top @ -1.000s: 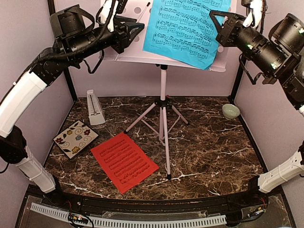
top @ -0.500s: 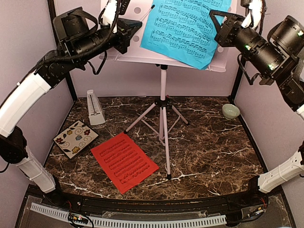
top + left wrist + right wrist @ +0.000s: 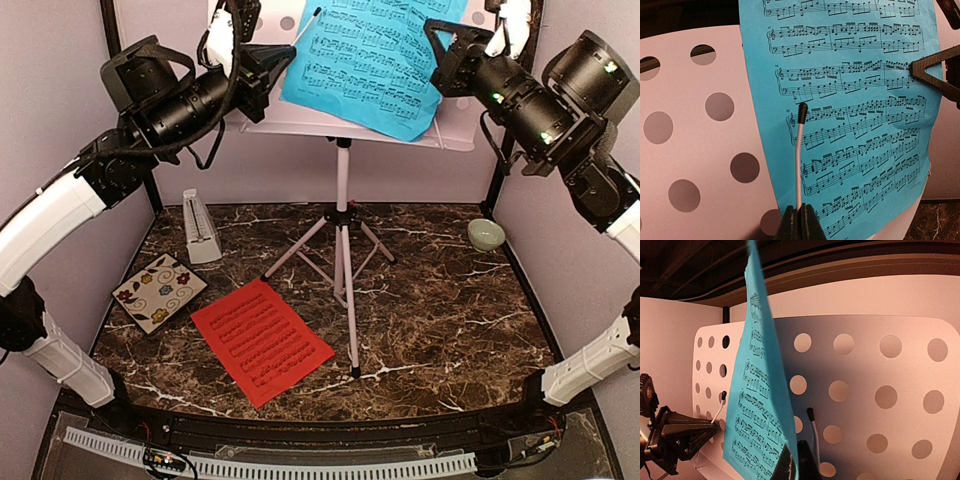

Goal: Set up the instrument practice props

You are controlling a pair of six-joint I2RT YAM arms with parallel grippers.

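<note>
Showing 2 music sheets (image 3: 365, 60) (image 3: 262, 340), 1 stand (image 3: 343, 200), 1 metronome (image 3: 200, 228)

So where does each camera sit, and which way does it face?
Top external: above and behind the bases, looking down on table and music stand; both arms show.
Left wrist: faces the stand's desk; left gripper clamps its wire arm.
Right wrist: sees blue sheet edge-on, pinched by right gripper.
Shared: all three show the blue sheet.

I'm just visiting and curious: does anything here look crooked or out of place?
Yes. The blue sheet hangs crooked on the stand, pinched by the right claw and standing off it rather than lying flat. The red sheet lies down on the table.
</note>
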